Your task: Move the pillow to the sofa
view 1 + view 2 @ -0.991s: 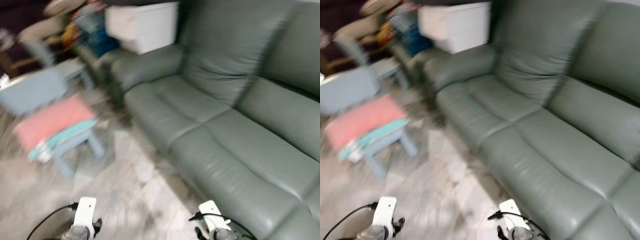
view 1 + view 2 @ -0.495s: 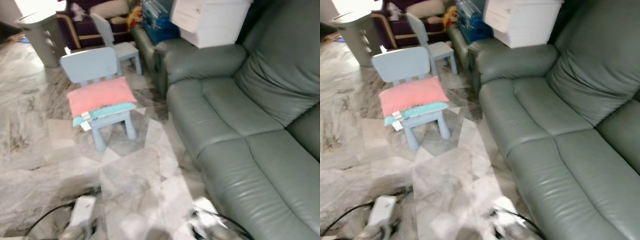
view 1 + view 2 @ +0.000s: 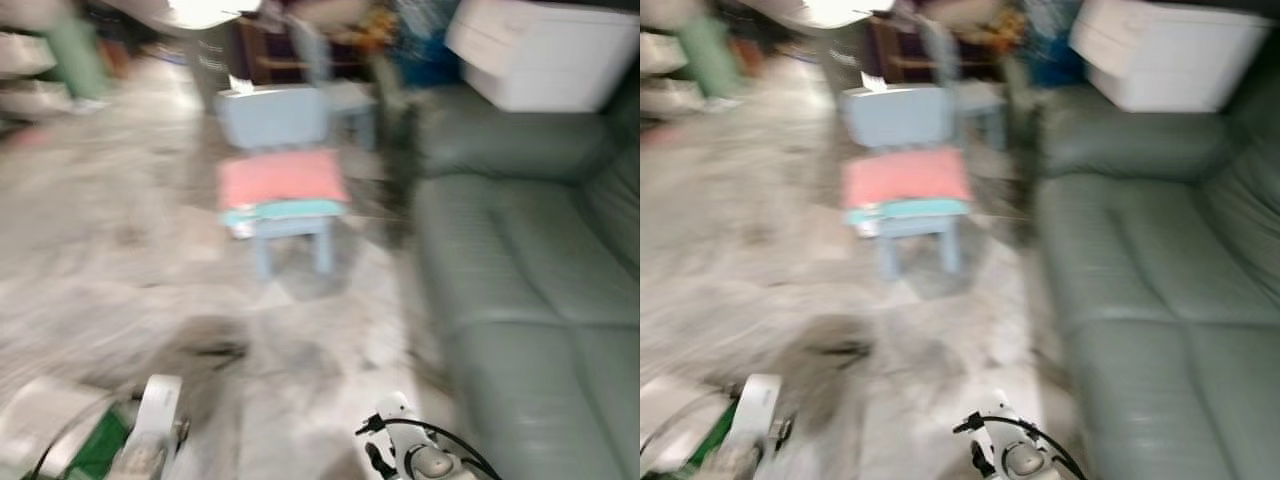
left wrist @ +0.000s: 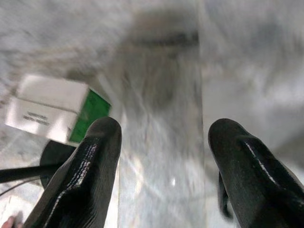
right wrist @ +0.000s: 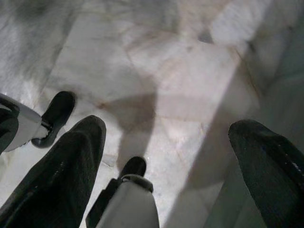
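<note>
Left gripper (image 4: 161, 156) hanging low over pale marble floor (image 4: 156, 95), two black fingers spread wide with nothing between them. Right gripper (image 5: 166, 156) likewise parted and empty above the same tiles. Just beside the left gripper, on the floor, a white-and-green box (image 4: 57, 111).

Farther out, in the blurred head views: pink pillow (image 3: 283, 178) lying flat on the seat of a small pale-blue chair (image 3: 272, 118), on top of a teal cushion (image 3: 285, 209). Grey-green sofa (image 3: 530, 270) along the robot's right, well apart from both grippers' reach of the pillow; white storage box (image 3: 545, 55) at the sofa's far end, beside the armrest. Second small chair (image 3: 335, 70) behind the first, detail lost to blur.

Step in hand, by appearance: the approach, with the pillow not yet touched. Next move likely to call for closing in on the chair, squaring up to its front edge, then bringing both grippers to the pillow's two short ends for a lift clear of the cushion beneath.

Pillow's long axis running side to side across the seat, parallel to the chair back; broad face up, front long edge toward the robot.
</note>
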### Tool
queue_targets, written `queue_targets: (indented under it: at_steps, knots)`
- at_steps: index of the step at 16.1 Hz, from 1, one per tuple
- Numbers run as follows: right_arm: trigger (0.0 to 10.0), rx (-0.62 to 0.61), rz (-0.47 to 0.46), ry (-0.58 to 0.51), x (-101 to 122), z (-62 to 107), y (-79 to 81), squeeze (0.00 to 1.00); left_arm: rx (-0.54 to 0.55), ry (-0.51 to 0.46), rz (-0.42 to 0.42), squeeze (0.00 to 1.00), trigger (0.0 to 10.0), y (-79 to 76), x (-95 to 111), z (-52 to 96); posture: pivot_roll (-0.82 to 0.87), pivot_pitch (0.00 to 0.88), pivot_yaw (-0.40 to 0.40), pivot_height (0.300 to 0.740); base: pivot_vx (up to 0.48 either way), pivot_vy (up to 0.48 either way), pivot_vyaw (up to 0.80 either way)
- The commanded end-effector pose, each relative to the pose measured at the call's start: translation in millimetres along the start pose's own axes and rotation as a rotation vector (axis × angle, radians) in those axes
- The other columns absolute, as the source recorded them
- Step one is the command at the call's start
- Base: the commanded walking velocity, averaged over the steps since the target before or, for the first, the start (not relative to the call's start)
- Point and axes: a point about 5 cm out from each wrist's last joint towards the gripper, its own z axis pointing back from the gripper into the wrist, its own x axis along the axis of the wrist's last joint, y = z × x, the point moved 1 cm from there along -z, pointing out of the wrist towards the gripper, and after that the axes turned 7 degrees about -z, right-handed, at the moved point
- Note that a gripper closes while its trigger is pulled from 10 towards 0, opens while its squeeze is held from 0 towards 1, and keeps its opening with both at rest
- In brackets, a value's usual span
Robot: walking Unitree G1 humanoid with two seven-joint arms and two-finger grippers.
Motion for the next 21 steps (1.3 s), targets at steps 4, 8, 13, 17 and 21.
queue_targets:
  at_steps: [4, 8, 13, 17, 21]
  knots:
    - [10.0, -0.018, -0.012, 0.022, -7.7, 1.5, -6.4, 0.00, -0.025, -0.001, 0.067, 0.00, 10.0, -3.9, -1.8, 0.6, -0.05, 0.037, 0.019, 0.740, 0.000, 0.000, 0.20]
    - [10.0, -0.018, -0.012, 0.021, -7.3, 1.4, -6.5, 0.00, -0.048, -0.010, 0.109, 0.00, 10.0, -6.5, 0.7, 0.2, -0.05, 0.039, 0.018, 0.740, 0.000, 0.000, 0.00]
    - [10.0, -0.018, -0.014, 0.019, -6.6, 1.3, -6.0, 0.00, -0.067, -0.001, 0.090, 0.00, 10.0, -10.6, -0.2, 0.3, -0.05, 0.039, 0.018, 0.740, 0.000, 0.000, 0.00]
    - [10.0, -0.016, -0.018, 0.019, -6.4, 1.2, -5.6, 0.00, -0.076, 0.001, 0.088, 0.00, 10.0, -11.8, -1.2, 0.6, -0.05, 0.040, 0.018, 0.740, 0.065, 0.000, 0.00]
    - [10.0, -0.013, -0.006, 0.020, -6.4, 1.2, -5.4, 0.00, -0.098, 0.000, 0.091, 0.00, 10.0, -14.0, -1.7, 0.9, -0.05, 0.035, 0.016, 0.740, 0.334, 0.000, 0.00]
